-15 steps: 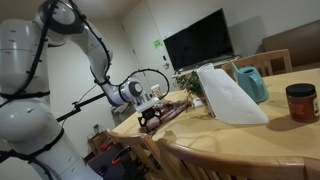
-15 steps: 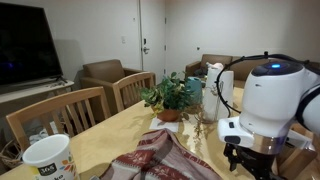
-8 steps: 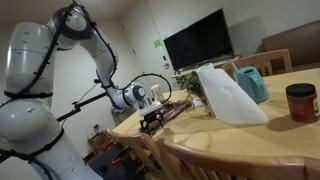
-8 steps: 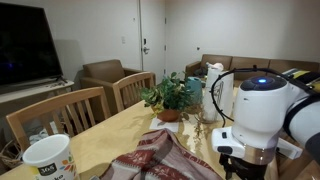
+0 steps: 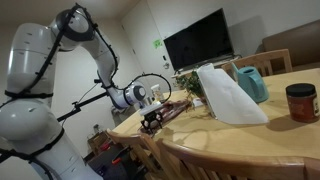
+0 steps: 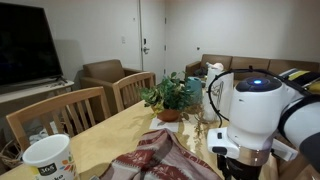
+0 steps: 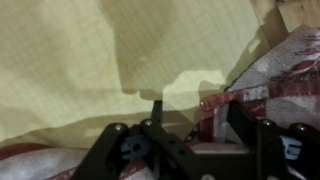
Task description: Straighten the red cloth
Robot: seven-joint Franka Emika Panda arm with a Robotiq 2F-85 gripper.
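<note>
The red patterned cloth (image 5: 172,111) lies rumpled near the end of the wooden table (image 5: 285,130); it also shows in the other exterior view (image 6: 150,156). My gripper (image 5: 150,122) is low over the cloth's edge, and in an exterior view it is mostly cut off at the bottom (image 6: 236,172). In the wrist view the fingers (image 7: 197,112) stand apart just above the table. A raised hem of the cloth (image 7: 285,70) lies between them, close to the right finger. Bare tabletop (image 7: 90,60) fills much of that view.
A potted plant (image 6: 170,95), a tall white object (image 5: 228,95), a teal pitcher (image 5: 250,82) and a black-lidded jar (image 5: 300,102) stand on the table. A white mug (image 6: 48,160) is at the near corner. Wooden chairs (image 6: 50,115) line the table's sides.
The arm has shifted slightly along the table's edge over the last second, and the gripper stays low at the cloth. The cloth has not visibly changed shape.
</note>
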